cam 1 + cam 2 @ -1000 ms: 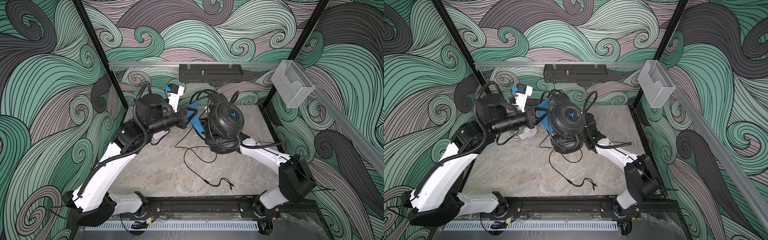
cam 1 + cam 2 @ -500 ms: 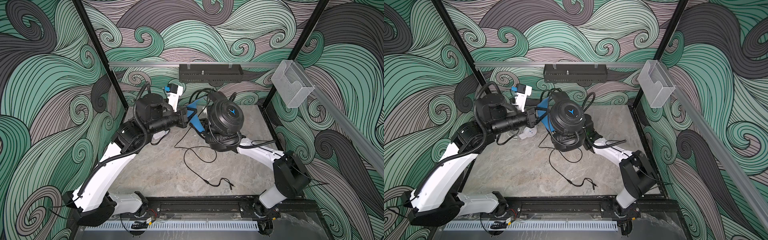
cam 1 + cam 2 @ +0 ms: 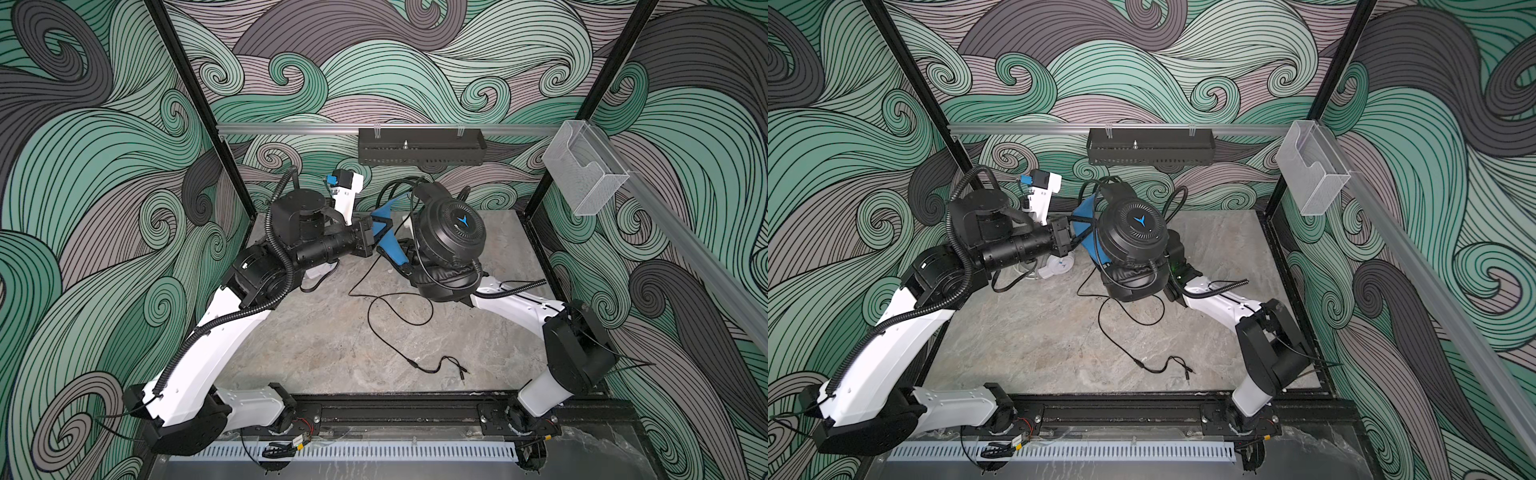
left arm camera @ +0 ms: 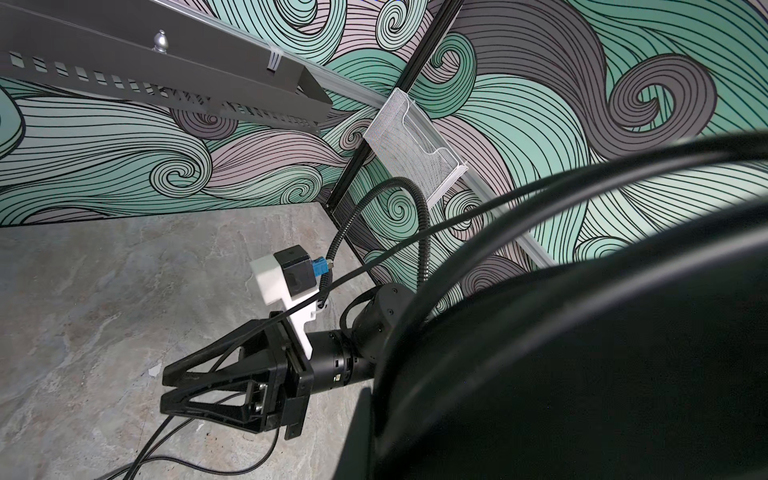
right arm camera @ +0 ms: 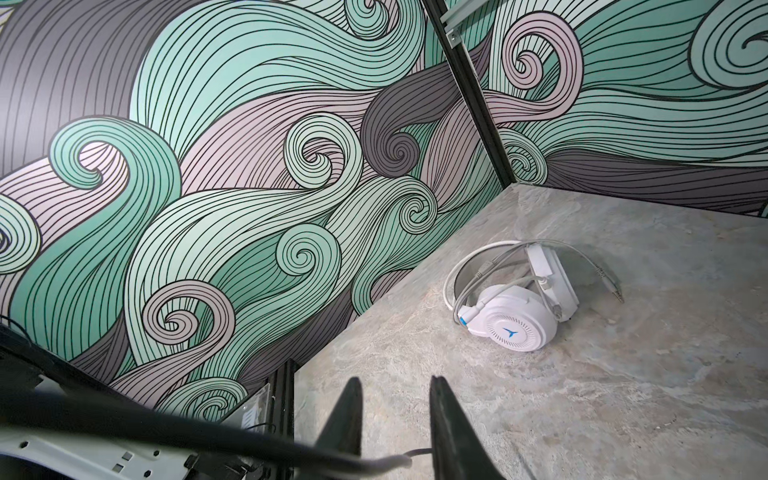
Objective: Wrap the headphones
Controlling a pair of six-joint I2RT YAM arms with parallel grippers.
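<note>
Your table (image 3: 316,345) is mostly bare, because the big item is up in the air. The black headphones (image 3: 451,232) hang clear of it, clamped in your left gripper (image 3: 390,239). Its black jaws are shut on the frame right beside the ear cups, though the exact part is hidden. Rigid cups, a springy band, and I'd guess some weight, so a frame hold suits it. The soft pads would likely squash and slip. Your right gripper (image 4: 164,384) sits lower than the left one, well clear of the table. Its fingers (image 5: 347,415) stand a little apart, with cable running past them but nothing visibly pinched. The white headphones (image 5: 515,328) lie on the table well ahead of it, their pale cord looped over them. The black cable (image 3: 397,316) drops from the held headset and snakes across the table below both grippers. It looks thin, limp and slick, so pinch it close to the cup. Its plugs (image 3: 457,372) lie well apart from either gripper.
</note>
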